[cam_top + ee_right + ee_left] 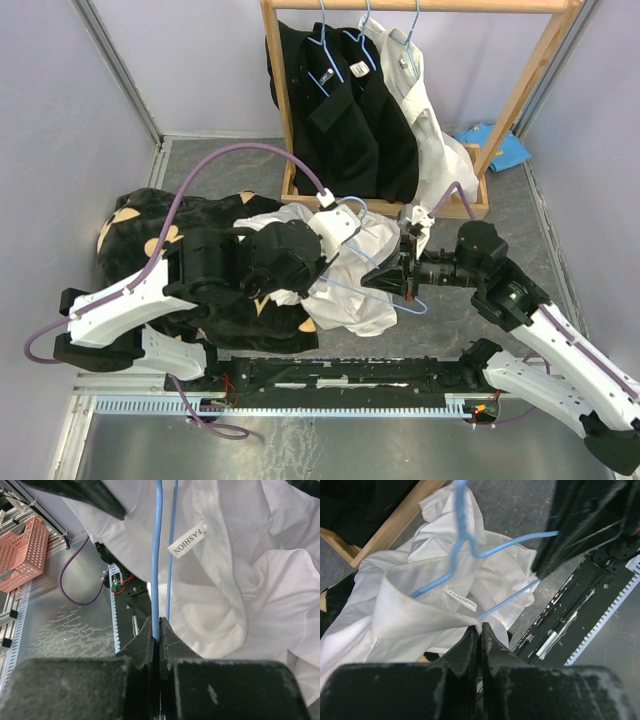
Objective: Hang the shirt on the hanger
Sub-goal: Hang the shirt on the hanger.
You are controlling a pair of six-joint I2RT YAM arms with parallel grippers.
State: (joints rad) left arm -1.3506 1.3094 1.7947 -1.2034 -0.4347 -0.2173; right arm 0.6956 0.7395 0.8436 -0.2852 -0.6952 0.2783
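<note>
Shirt: I see the shirt (352, 268) crumpled at mid-frame in the top view, between the two arms. Part of it lies over the black cloth with tan flowers (150, 232).
Hanger: the hanger (400, 298) lies across the shirt, its lower wire showing right of center and its hook toward the wooden rack (530, 80).
Left gripper: the left gripper (480, 629) has its fingers pressed together, and on my wrist feed they pinch the collar edge, just below the neck label (462, 599).
Right gripper: the right gripper (159, 626) has its fingers clamped tight on the blue wire, which runs straight up the frame beside the label.
Rack: black shirts (350, 110) hang at upper center.
Upper-left edge, right wrist view: a pink basket (22, 550).
</note>
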